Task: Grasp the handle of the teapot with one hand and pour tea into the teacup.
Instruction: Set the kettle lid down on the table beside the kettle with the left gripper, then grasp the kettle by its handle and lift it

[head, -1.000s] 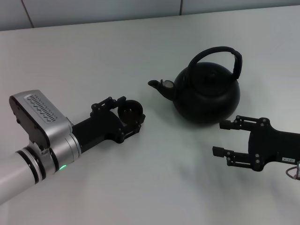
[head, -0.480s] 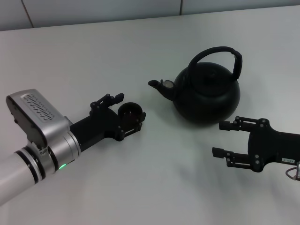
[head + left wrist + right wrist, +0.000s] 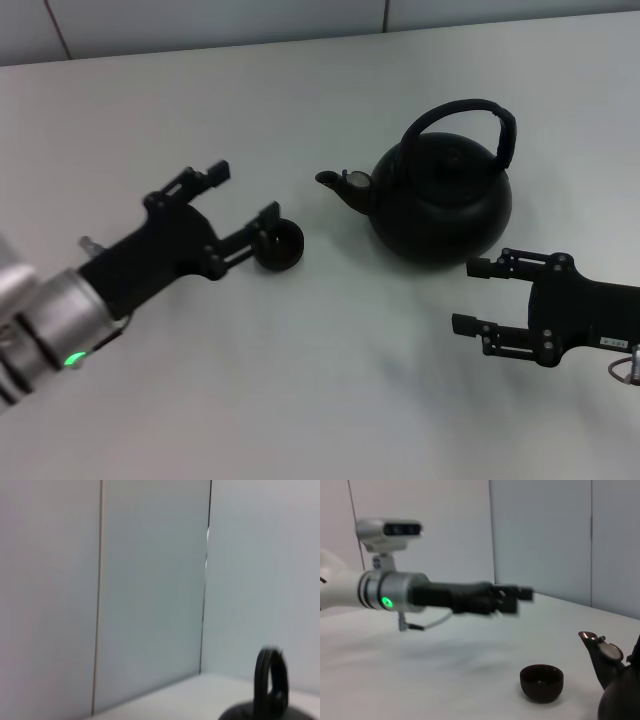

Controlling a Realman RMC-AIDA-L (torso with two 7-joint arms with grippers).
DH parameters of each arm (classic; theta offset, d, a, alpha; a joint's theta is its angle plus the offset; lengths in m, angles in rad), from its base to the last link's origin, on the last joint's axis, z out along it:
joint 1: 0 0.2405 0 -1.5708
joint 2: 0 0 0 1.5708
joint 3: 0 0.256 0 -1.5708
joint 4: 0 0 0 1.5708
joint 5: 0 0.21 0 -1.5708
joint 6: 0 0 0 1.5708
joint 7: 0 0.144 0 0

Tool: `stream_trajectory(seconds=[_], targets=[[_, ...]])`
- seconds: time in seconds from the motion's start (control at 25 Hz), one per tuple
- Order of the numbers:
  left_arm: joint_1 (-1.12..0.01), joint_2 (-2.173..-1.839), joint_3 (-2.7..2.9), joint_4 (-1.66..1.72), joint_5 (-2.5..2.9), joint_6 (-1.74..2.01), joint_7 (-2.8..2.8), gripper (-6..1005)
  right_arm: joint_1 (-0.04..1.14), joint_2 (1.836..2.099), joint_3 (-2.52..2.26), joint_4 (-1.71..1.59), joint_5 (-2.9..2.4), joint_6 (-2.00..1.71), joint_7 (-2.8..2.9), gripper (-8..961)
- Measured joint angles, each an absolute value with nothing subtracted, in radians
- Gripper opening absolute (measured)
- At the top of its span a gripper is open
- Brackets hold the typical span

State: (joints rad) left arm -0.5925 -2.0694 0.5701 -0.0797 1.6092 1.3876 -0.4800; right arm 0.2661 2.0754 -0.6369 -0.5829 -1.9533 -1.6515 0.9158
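The matte-black teapot [image 3: 440, 200] stands on the white table, its spout [image 3: 335, 182] pointing at the teacup. Its arched black handle [image 3: 462, 112] stands upright over the lid; it also shows in the left wrist view [image 3: 271, 680]. The small black teacup [image 3: 280, 246] sits upright on the table left of the spout, and shows in the right wrist view [image 3: 541, 682]. My left gripper [image 3: 242, 195] is open and empty, raised just left of the cup. My right gripper [image 3: 469, 296] is open and empty, low in front of the teapot.
The white table [image 3: 330, 380] runs back to a pale panelled wall [image 3: 200, 20]. My left arm [image 3: 395, 592] reaches across above the table in the right wrist view.
My left gripper has opened, let go of the teacup and lifted up and back to the left. The cup stays on the table. The right arm and teapot have not moved.
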Motion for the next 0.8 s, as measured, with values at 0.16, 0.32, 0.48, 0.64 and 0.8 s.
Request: stream_trajectory(seconds=[0.16,0.32,0.48,0.64,0.8], targets=[[-0.517,-2.066,0.628,0.026,1.609,1.527,-0.587,800,0.266,2.075,-0.629,-0.583,-1.953,-1.651,0.916,690],[-0.368,-2.060,0.731,0.238,1.610,1.697,-0.751,800,0.267,2.075,-0.624,-0.583,-1.952,-1.650,0.916,689],[-0.288,-2.053,0.727,0.329,1.606,1.766,-0.787,800,0.271,2.075,-0.623,-0.583,-1.951,-1.650,0.914,689],[-0.273,-2.040,0.727,0.337,1.607,1.773,-0.788,800,0.274,2.075,-0.623,-0.583,-1.951,-1.649,0.914,689],[-0.268,-2.038,0.734,0.337,1.609,1.774,-0.784,800,0.275,2.076,-0.624,-0.583,-1.951,-1.649,0.914,688]])
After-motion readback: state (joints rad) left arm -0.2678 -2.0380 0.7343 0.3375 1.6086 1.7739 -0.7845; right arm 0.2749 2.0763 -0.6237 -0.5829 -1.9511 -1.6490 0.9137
